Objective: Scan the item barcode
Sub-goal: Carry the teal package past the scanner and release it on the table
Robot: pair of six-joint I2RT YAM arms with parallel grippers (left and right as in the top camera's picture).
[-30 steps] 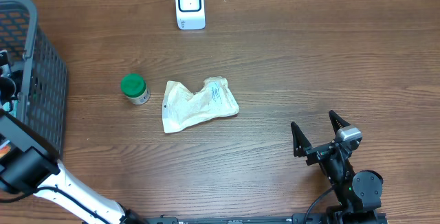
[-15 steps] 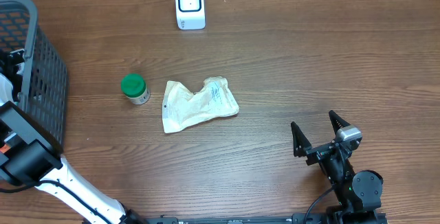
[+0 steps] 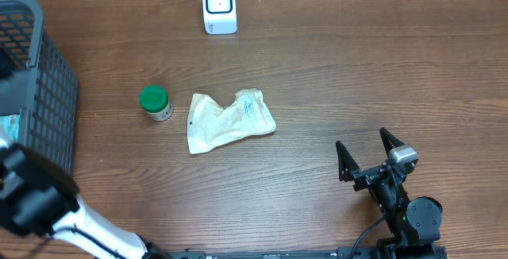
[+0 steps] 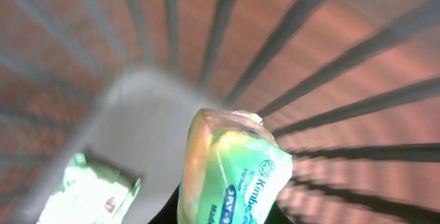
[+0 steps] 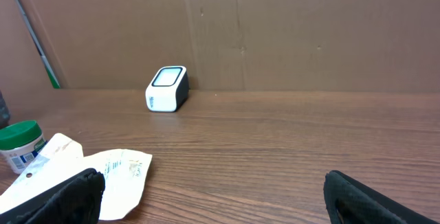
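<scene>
the green packet (image 4: pixel 234 176) is being lifted out of the basket (image 3: pixel 48 92) at the bench's left edge, its lower end seemingly pinched in the left gripper (image 4: pixel 221 217). it looks light, squashy and slick, so a mid-body hold suits better. the right gripper (image 3: pixel 362 143) gapes wide, empty.

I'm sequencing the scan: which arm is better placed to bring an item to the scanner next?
Left. The left arm is rising out of the basket and appears to grip a green packet; the right gripper is open and empty.

White scanner (image 5: pixel 167 89), green-lidded jar (image 5: pixel 18 145) beside crumpled pouch (image 5: pixel 103 176), dark fingers (image 5: pixel 65 196) spread apart
</scene>
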